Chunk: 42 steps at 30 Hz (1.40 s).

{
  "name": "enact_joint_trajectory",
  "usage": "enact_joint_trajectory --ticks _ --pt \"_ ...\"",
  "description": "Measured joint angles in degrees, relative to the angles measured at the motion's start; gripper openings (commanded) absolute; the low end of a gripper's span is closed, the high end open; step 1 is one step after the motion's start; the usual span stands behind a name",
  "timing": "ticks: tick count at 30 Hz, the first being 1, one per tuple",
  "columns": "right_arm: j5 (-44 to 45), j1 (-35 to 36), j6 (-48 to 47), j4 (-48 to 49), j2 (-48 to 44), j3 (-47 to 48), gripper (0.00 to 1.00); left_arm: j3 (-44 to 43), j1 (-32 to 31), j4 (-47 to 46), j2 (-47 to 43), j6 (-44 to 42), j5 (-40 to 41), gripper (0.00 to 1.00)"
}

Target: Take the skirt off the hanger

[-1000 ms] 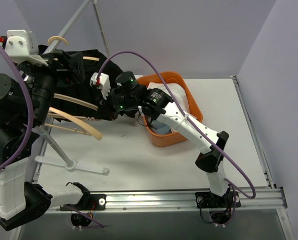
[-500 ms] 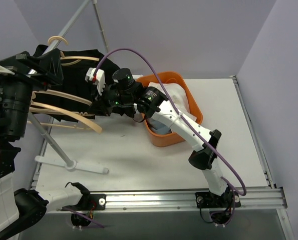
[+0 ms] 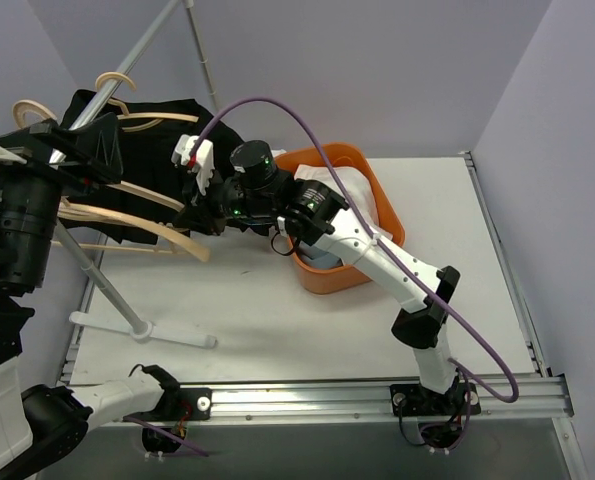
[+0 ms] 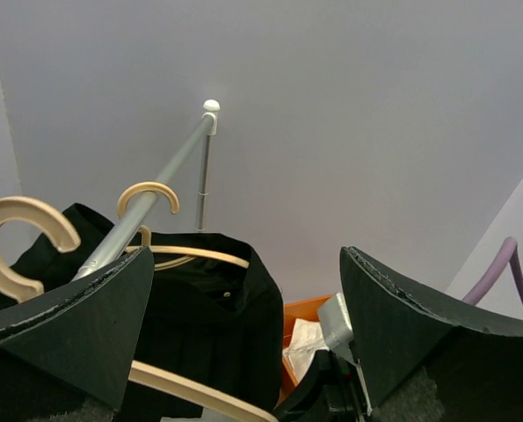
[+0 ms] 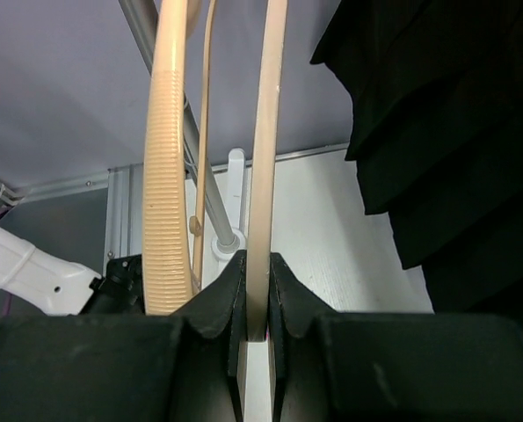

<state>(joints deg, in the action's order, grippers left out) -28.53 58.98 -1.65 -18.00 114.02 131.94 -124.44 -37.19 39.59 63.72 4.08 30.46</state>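
A black skirt (image 3: 172, 125) hangs on a wooden hanger (image 4: 199, 255) at the rack's rail (image 4: 156, 198), and it also shows as dark pleats at the right wrist view's right edge (image 5: 446, 114). My right gripper (image 5: 257, 294) is shut on the thin bar of a wooden hanger (image 5: 265, 132), beside a ribbed hanger arm (image 5: 166, 176). From above, that gripper (image 3: 202, 205) reaches into the hangers below the skirt. My left gripper (image 4: 248, 308) is open and empty, raised at the rack's left end (image 3: 82, 155), its fingers (image 4: 94, 325) apart from the skirt (image 4: 208, 325).
An orange bin (image 3: 382, 205) holding white cloth (image 3: 352, 190) sits right of the rack. The rack's white foot (image 3: 142, 330) lies on the table at the front left. Several bare wooden hangers (image 3: 137, 222) stick out toward the table's middle.
My left arm has pulled back to the left, off the hangers, with its gripper still open. The right gripper stays clamped on the hanger bar and has shifted only slightly.
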Motion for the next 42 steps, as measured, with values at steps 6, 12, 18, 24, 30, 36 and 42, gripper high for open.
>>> enact_joint_trajectory --ticks 6,12,18,24,30,36,42 --pt "1.1 0.3 -0.2 0.2 -0.5 1.8 0.0 0.0 0.0 0.1 -1.2 0.5 0.6 0.95" --pt "2.4 0.7 -0.2 1.2 -3.3 -3.5 0.0 0.0 0.0 0.7 -1.3 1.2 0.9 0.95" --pt "4.0 2.1 -0.2 0.8 -8.3 -10.8 0.0 0.6 0.0 1.0 -1.4 1.3 1.4 0.95" --pt "5.3 2.8 -0.2 0.2 -12.5 -13.7 0.0 1.6 0.0 1.0 -1.4 1.6 1.8 0.95" --pt "5.8 3.0 -0.2 -0.2 -14.0 -15.7 0.0 2.6 0.0 1.1 -1.6 2.2 2.1 0.95" --pt "6.4 3.1 -0.4 -0.1 -14.9 -19.1 0.0 3.4 0.0 1.0 -2.3 2.6 2.8 0.95" --pt "7.6 3.1 0.1 1.2 -15.1 -20.3 0.55 3.5 0.0 1.1 -2.6 2.7 3.2 0.94"
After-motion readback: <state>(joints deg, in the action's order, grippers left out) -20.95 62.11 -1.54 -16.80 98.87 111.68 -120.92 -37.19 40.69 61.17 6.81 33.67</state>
